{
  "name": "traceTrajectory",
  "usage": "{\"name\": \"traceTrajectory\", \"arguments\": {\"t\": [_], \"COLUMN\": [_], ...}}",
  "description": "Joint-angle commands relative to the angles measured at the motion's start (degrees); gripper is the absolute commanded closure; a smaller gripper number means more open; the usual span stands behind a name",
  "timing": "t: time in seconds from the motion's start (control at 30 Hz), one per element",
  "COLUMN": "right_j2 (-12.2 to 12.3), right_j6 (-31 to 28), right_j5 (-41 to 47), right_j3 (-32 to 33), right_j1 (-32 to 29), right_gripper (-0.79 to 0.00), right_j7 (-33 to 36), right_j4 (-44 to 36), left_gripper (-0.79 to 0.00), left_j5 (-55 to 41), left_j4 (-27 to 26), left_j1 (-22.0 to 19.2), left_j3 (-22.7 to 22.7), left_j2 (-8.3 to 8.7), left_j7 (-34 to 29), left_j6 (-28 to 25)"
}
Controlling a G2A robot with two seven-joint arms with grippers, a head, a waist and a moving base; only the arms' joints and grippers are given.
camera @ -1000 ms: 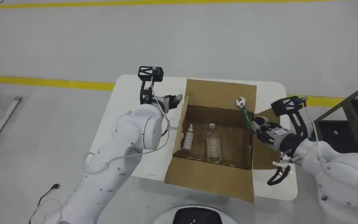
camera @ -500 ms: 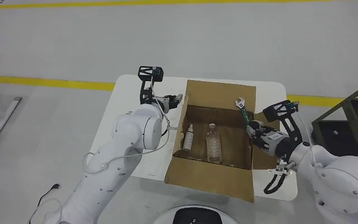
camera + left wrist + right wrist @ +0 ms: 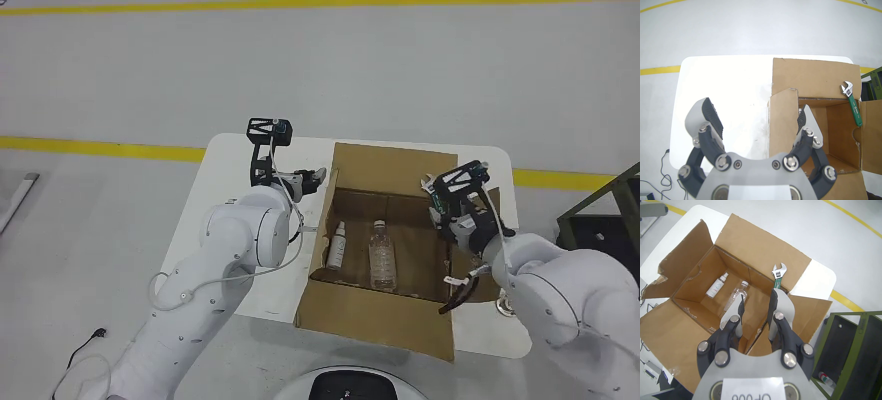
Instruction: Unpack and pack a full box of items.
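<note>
An open cardboard box [image 3: 395, 165] stands on the white table [image 3: 230, 200]. On its floor lie a white spray bottle [image 3: 336, 245] [image 3: 717, 286] and a clear plastic bottle [image 3: 381, 255] [image 3: 736, 296]. A green-handled wrench [image 3: 434, 195] [image 3: 779, 273] [image 3: 850, 100] leans in the box's far right corner, head up. My right gripper [image 3: 445, 218] [image 3: 757, 294] hangs open over the box's right rim, and one finger [image 3: 775, 302] hides the wrench's lower handle. My left gripper [image 3: 308, 180] [image 3: 757, 113] is open at the box's left flap [image 3: 783, 121].
A green metal rack [image 3: 848, 344] [image 3: 610, 200] stands off the table's right side with a small bottle [image 3: 824, 377] in it. The box's flaps [image 3: 806, 313] fold outward on all sides. Bare table lies left of the box.
The right arm has swung from beside the box's right flap in over the right rim, beside the wrench. The wrench, the bottles and the left arm have not moved.
</note>
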Motion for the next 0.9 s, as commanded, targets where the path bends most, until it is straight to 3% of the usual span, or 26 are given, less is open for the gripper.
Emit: {"name": "traceTrajectory", "arguments": {"t": [0.0,0.5,0.87], "right_j2": [-0.09,-0.77,-1.54], "right_j6": [0.48,3.86,6.64], "right_j5": [-2.19,-7.05,-8.43], "right_j3": [-1.09,-2.97,-5.59], "right_j1": [1.32,6.15,6.56], "right_gripper": [-0.314,-0.379,-0.376], "right_j7": [0.22,3.71,4.39], "right_j4": [1.25,9.88,13.87], "left_gripper": [-0.785,-0.785,-0.785], "left_j5": [0.0,0.0,0.0], "left_j4": [0.0,0.0,0.0], "left_j1": [0.0,0.0,0.0], "left_j3": [0.0,0.0,0.0], "left_j2": [0.0,0.0,0.0], "left_j7": [0.0,0.0,0.0], "left_j6": [0.0,0.0,0.0]}}
